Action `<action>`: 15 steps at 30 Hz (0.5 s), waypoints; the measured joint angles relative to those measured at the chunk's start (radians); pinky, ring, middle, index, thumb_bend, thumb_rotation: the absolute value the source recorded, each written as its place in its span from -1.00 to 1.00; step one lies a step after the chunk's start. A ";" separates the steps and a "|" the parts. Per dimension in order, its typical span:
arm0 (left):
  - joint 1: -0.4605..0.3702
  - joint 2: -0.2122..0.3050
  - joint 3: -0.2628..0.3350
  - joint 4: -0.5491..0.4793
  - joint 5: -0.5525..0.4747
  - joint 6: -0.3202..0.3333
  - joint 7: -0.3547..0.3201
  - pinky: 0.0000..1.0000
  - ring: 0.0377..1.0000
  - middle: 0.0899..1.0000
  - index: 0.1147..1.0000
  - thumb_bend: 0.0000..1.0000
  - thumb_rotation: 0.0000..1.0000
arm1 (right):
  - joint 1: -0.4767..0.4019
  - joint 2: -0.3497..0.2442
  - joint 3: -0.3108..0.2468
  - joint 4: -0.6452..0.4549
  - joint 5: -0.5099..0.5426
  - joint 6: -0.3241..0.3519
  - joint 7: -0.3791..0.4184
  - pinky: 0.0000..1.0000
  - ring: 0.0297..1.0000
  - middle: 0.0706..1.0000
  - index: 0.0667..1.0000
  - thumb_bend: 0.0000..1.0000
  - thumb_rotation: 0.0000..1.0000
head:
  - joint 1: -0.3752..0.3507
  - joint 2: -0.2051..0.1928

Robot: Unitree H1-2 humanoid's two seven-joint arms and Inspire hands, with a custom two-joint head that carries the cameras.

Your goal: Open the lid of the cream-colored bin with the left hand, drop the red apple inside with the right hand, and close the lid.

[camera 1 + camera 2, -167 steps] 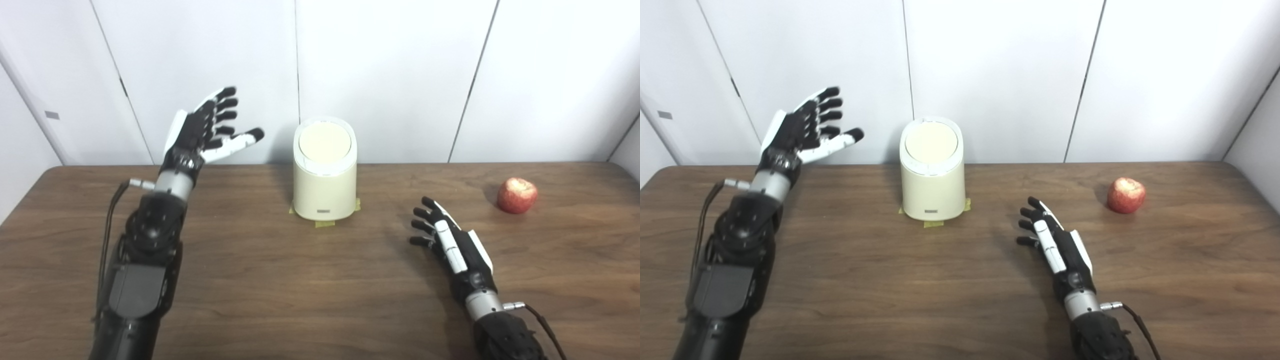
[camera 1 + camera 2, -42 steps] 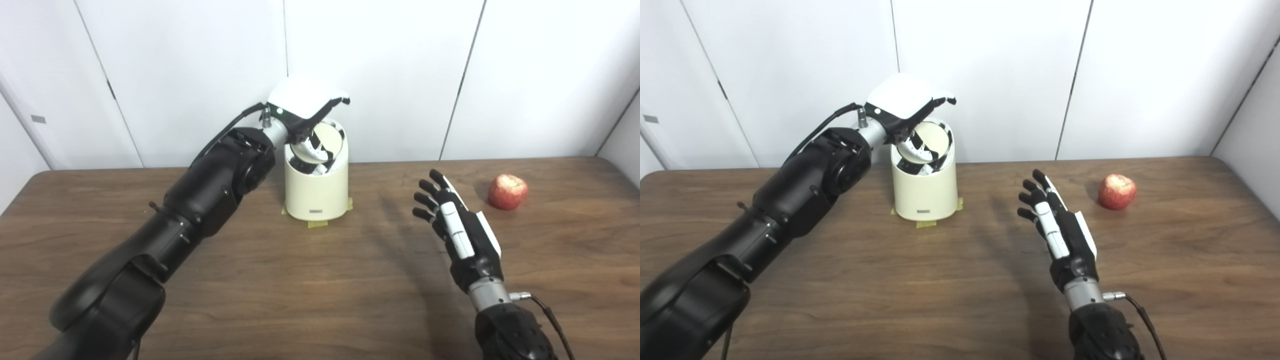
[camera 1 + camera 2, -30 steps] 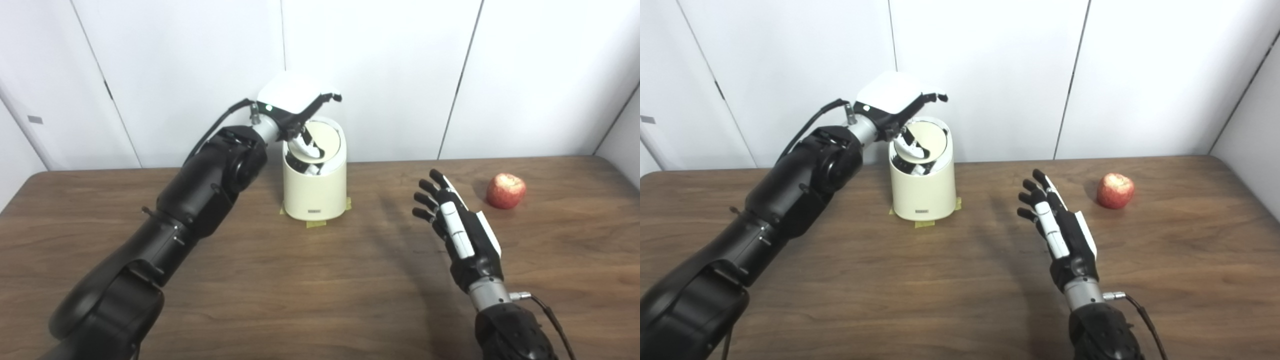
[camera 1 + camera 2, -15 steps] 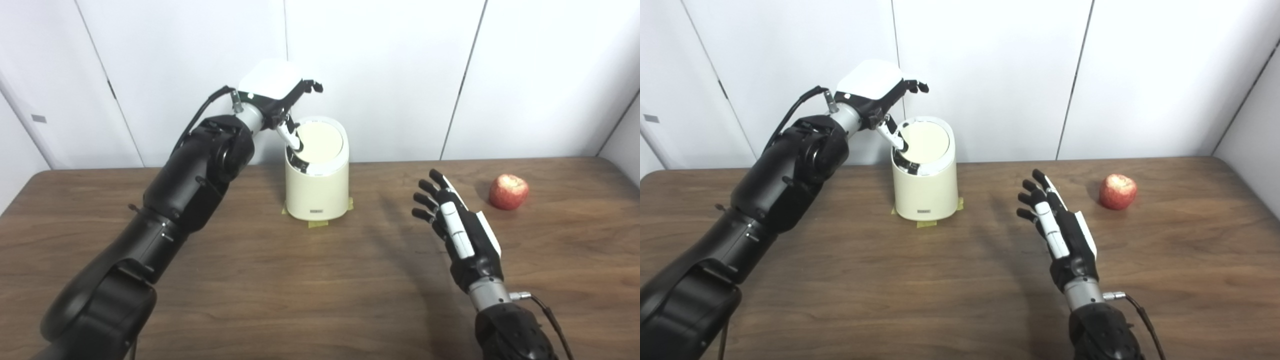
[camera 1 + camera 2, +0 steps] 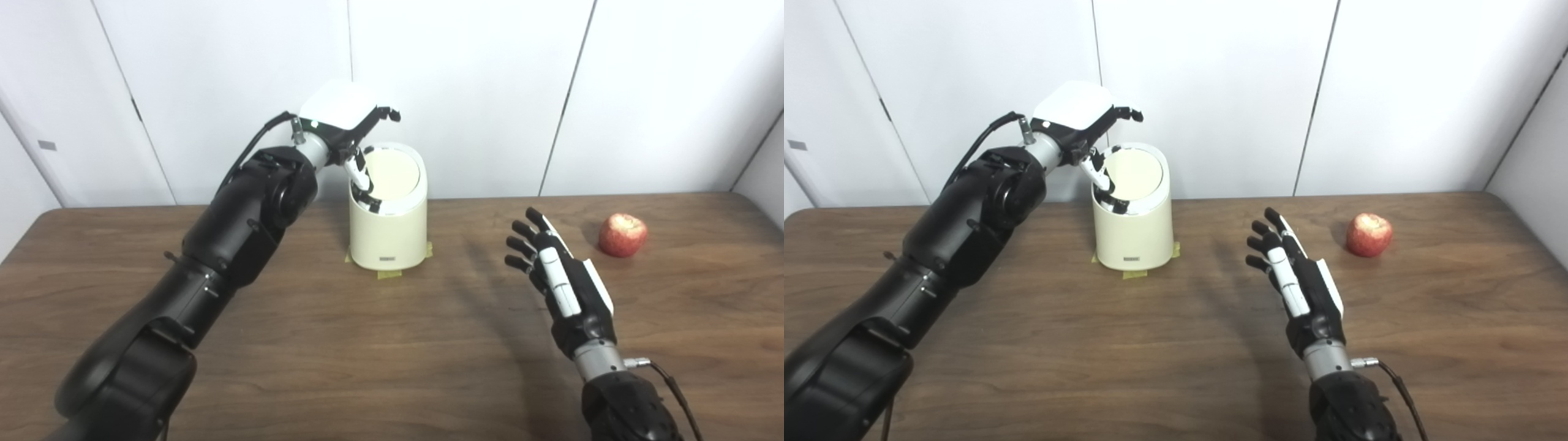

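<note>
The brown tabletop (image 5: 318,343) carries the scene. On it near the back wall stands the cream-colored bin (image 5: 388,236), held down by tape tabs (image 5: 388,273) at its base. A moment ago its lid (image 5: 395,174) was tipped open with fingers reaching into the mouth; now the lid lies nearly flat across the top again, so the opening has been largely lost and the first step will probably need to be redone before anything can go in. The left hand (image 5: 346,119) has drawn back toward the bin's left rim. It hovers palm down with its fingers spread and one finger dipping to the lid's left edge, apparently touching it, though it grips nothing. The right hand (image 5: 560,278) has risen a little. It floats above the tabletop to the right of the bin, fingers spread and empty, pointing away from the robot. The red apple (image 5: 623,234) sits where it was, on the tabletop well to the right, near the right hand's fingertips but apart from them, not yet grasped
</note>
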 measured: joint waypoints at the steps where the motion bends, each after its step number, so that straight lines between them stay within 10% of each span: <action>1: 0.000 0.000 0.001 0.000 0.000 0.000 0.002 0.51 0.66 0.65 0.60 0.88 -0.89 | 0.000 0.000 0.000 0.004 0.000 0.000 0.000 0.61 0.73 0.78 0.88 0.19 0.69 | 0.002 0.000; 15: -0.006 -0.002 0.002 0.015 0.000 -0.009 0.013 0.21 0.47 0.55 0.58 0.84 -0.91 | -0.002 0.008 0.009 0.008 -0.015 0.003 -0.010 0.61 0.71 0.76 0.88 0.11 0.70 | 0.002 -0.002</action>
